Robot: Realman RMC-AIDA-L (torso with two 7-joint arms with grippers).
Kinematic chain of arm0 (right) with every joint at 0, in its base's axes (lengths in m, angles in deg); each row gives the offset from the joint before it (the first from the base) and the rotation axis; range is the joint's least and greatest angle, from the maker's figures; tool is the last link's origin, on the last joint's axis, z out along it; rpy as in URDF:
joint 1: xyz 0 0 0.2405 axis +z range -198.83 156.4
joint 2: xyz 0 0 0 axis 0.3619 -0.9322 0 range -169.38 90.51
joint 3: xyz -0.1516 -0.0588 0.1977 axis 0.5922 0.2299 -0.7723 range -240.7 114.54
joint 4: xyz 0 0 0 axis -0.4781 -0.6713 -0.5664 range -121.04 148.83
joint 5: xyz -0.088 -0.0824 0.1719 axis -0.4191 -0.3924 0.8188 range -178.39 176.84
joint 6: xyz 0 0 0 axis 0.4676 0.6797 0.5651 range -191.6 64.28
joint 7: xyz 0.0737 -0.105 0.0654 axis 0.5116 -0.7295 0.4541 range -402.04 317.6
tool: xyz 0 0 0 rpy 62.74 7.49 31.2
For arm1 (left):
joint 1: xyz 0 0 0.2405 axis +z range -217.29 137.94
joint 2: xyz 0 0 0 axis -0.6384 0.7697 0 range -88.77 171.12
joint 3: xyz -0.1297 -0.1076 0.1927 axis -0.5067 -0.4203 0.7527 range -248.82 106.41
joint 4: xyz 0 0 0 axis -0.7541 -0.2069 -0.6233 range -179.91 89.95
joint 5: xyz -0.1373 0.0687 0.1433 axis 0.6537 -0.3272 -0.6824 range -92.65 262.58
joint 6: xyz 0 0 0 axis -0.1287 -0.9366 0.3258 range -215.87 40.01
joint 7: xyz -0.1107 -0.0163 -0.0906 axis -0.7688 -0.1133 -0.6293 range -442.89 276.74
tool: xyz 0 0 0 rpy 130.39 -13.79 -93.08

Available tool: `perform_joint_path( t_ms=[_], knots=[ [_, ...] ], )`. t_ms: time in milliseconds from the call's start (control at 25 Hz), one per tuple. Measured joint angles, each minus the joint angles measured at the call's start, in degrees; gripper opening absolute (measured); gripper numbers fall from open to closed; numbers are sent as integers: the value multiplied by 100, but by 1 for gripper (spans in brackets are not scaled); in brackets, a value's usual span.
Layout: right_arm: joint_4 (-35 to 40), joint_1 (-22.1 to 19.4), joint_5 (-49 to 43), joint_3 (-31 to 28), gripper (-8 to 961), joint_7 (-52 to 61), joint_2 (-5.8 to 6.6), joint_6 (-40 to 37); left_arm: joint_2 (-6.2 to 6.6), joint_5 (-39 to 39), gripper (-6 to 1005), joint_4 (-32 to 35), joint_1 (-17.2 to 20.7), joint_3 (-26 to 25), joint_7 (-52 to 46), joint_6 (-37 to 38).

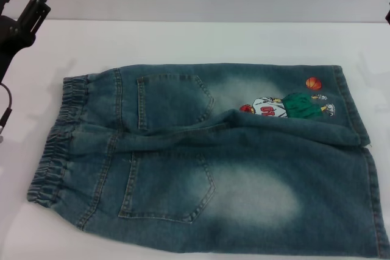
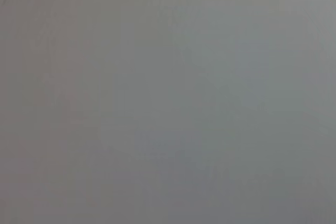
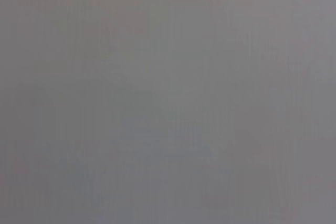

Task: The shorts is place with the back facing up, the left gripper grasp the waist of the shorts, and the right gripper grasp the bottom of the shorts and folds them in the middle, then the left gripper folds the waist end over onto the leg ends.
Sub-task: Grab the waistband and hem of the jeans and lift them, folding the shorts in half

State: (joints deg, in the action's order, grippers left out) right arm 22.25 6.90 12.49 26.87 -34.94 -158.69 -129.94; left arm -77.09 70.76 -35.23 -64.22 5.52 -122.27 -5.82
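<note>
The shorts lie flat on the white table, back pockets up, waist toward the left side, leg ends toward the right. The left gripper hangs raised at the far left corner, fingers spread, holding nothing. The right gripper is barely visible; its state cannot be told.

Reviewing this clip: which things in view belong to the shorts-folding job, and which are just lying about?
Part of the job:
- shorts, spread flat, back pockets up
- waist of the shorts
- leg ends
- left gripper, raised at the far left, off the cloth

Lying about:
- nothing; only the white table
</note>
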Motion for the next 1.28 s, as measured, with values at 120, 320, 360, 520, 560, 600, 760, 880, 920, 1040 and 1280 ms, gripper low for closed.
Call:
perform_joint_path(
  t_ms=[120, 320, 360, 520, 560, 600, 760, 880, 920, 1040, 1280],
  knots=[
    [-2, 0, 0, -13, 796, -2, 0, 4, 1, -3, 859, 0, -41, 0, 0, -59],
    [-26, 0, 0, -83, 795, -4, 0, 13, 4, -7, 859, 0, -100, 0, 0, -97],
    [-27, 1, 0, -85, 795, -4, 0, 18, 5, -9, 858, 0, -110, 0, -8, -104],
    [-27, 1, 0, -86, 795, 4, 0, 89, 29, -18, 858, 50, -159, 125, -303, -325],
    [-27, 1, 0, -86, 795, 9, 0, 113, 43, -18, 858, 94, -178, 212, -387, -418],
    [-25, 1, 0, -86, 796, 16, 0, 127, 53, -22, 858, 158, -187, 315, -440, -500],
    [-24, 1, 1, -84, 796, 24, -1, 146, 103, -35, 858, 466, -189, 650, -628, -732],
    [-27, -2, 1, -83, 797, 28, 0, 173, 156, -81, 858, 623, -179, 802, -775, -815],
    [-27, -3, 1, -84, 797, 28, 0, 206, 246, -213, 858, 805, -178, 922, -1011, -909],
    [-27, 3, 1, -83, 797, 30, -1, 312, 621, -1595, 858, 1468, -395, 950, -2426, -1364],
    [-26, 27, 1, -145, 797, 28, 7, 371, 1155, -4143, 858, 2361, -788, 590, -4820, -1042]
  ],
)
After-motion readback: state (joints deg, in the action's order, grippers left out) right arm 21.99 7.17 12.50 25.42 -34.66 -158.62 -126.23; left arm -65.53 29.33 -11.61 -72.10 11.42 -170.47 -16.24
